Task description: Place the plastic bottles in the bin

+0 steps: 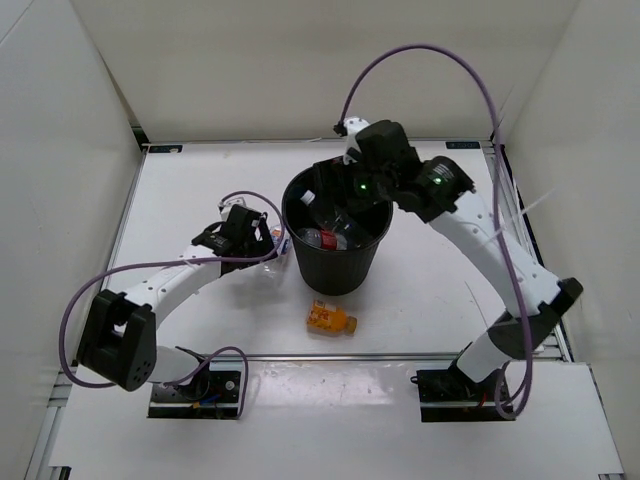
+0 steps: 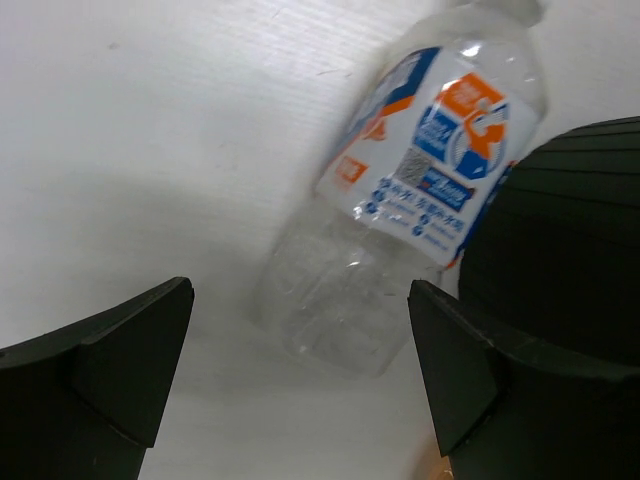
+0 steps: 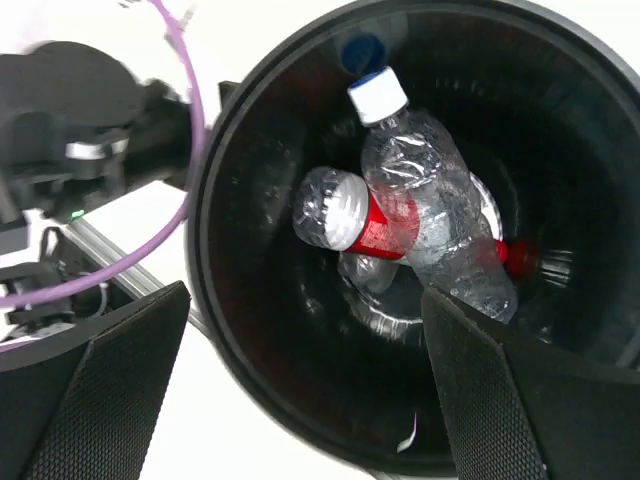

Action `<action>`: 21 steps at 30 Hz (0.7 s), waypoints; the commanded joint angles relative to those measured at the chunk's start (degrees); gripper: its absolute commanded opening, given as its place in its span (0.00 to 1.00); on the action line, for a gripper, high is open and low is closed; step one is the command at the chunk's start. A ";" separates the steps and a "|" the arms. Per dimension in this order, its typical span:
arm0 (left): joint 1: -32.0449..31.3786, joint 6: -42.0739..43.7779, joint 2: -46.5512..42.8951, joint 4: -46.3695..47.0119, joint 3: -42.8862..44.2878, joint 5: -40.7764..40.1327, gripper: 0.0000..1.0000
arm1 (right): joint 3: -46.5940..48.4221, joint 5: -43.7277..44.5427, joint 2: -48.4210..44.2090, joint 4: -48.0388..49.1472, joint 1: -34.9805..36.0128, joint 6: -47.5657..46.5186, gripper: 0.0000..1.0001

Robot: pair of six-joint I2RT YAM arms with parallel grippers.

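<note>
Seen from above, the bin (image 1: 336, 268) stands upright in the middle of the table (image 1: 190, 190). The right gripper (image 1: 335, 195) hangs over its rim. The left gripper (image 1: 262, 235) sits low just beside the bin's left wall, close to a bottle with a blue-white label (image 1: 277, 238). A short orange bottle (image 1: 330, 319) lies on the table in front of the bin, apart from both arms.

The left wrist view shows the left gripper (image 2: 300, 380) spread wide and holding nothing. The blue-white bottle (image 2: 400, 210) lies on its side just ahead of the fingers, touching the bin's black wall (image 2: 570, 230).

The right wrist view looks straight down into the bin (image 3: 250, 340). The right gripper (image 3: 305, 300) is wide open and empty. Inside lie a red-labelled bottle (image 3: 385, 225) and a plain clear bottle (image 3: 440, 220), which rests across it.
</note>
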 commanded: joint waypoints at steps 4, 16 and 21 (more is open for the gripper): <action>0.03 8.41 2.63 9.65 1.98 6.47 1.00 | -3.24 0.17 -9.47 0.69 -0.18 -1.89 1.00; 0.64 7.19 12.74 14.39 1.99 12.19 0.92 | -4.13 0.17 -11.41 -0.98 -1.76 -2.95 1.00; 2.40 6.04 12.75 14.39 -0.64 12.19 0.80 | -5.97 -0.53 -12.03 -0.98 -4.48 -2.42 1.00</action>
